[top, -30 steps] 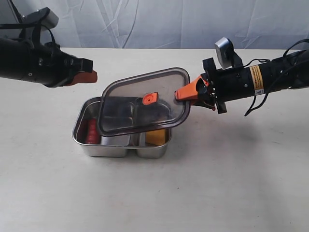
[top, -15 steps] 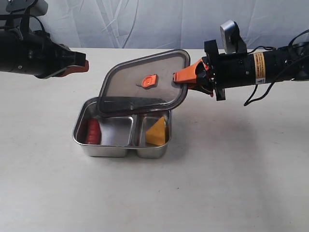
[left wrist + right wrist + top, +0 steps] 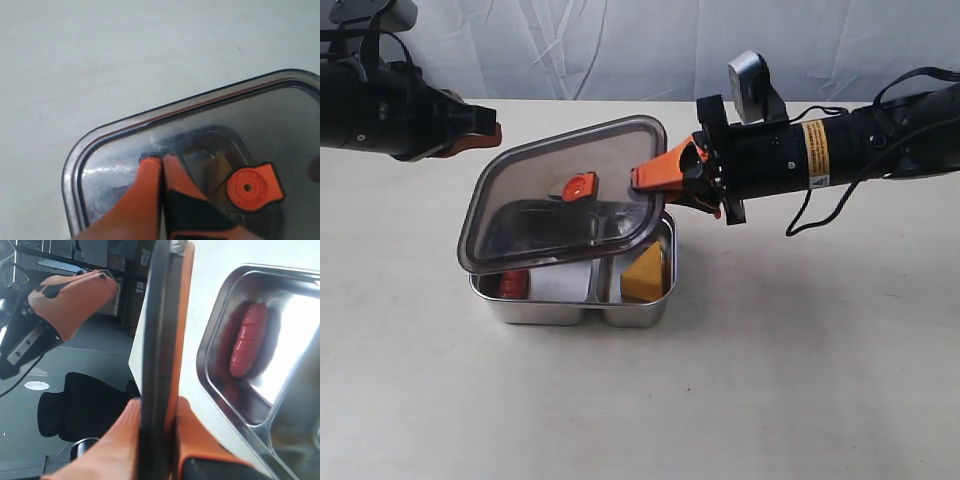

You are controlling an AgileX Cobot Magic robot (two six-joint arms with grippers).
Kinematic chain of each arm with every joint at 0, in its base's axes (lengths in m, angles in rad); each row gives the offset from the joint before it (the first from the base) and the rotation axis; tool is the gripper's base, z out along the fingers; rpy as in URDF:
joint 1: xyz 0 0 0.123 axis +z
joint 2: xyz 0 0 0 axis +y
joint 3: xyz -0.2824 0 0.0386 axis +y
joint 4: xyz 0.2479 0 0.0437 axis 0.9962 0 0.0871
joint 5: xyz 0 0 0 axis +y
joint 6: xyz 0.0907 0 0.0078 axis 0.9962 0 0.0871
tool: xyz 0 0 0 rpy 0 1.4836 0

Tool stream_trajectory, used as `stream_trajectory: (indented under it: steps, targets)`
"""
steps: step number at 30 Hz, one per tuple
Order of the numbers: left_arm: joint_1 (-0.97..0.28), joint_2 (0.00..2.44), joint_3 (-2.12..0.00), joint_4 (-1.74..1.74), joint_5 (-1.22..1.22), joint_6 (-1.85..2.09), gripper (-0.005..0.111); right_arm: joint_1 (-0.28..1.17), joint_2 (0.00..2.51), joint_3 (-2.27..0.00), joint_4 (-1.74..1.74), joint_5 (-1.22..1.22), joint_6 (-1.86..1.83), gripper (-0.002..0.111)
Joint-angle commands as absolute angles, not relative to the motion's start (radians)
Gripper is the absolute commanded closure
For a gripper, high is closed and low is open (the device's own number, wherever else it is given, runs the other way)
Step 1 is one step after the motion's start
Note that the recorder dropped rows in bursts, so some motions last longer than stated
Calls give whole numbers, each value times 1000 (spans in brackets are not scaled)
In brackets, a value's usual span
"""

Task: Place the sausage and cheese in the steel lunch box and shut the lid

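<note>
The steel lunch box (image 3: 582, 310) stands on the table. The red sausage (image 3: 510, 285) lies in its left compartment and also shows in the right wrist view (image 3: 247, 340). The yellow cheese (image 3: 642, 275) sits in the right compartment. The dark translucent lid (image 3: 535, 225), with its orange valve tab (image 3: 578, 186), hangs tilted over the box and covers most of it. My right gripper (image 3: 650, 177) is shut on the lid's right edge (image 3: 160, 330). My left gripper (image 3: 485, 138) is shut and empty, raised at the upper left, with its fingertips (image 3: 150, 167) above the lid (image 3: 200, 120).
A white curtain (image 3: 640, 45) hangs behind the pale table (image 3: 770, 380). Both arms hover above the box, one on each side of it. Past the table's far edge, the right wrist view shows a dark room with a black chair (image 3: 75, 410).
My right gripper has carried the lid left and slightly upward, further over the box. The sausage is now mostly covered. The left gripper drew back to the upper left, then held still.
</note>
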State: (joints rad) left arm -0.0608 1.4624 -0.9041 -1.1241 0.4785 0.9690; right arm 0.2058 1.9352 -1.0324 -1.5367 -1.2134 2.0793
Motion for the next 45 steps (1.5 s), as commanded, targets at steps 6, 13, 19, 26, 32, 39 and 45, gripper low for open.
stream_trajectory:
  steps: [6,13,19,26,32,39,45]
  targets:
    - [-63,1453,-907,-1119,487,969,107,200,2049,-1028,-1483,-1221,2103,109]
    - [-63,1457,-907,-1114,480,969,107,200,2071,-1028,-1540,-1221,2079,109]
    - [-63,1529,-907,-1101,553,971,107,200,2071,-1028,-1626,-1183,2094,109]
    - [-68,1670,-907,-1093,625,971,107,200,2071,-1028,-1624,-1132,2094,109]
    - [-188,1764,-907,-1013,566,968,107,200,2071,-1028,-1631,-1075,2097,109]
    - [-241,1827,-907,-880,492,842,107,200,2071,-1032,-1727,-934,2106,81]
    - [-241,1830,-907,-880,484,842,107,198,2051,-1049,-1727,-950,2106,31]
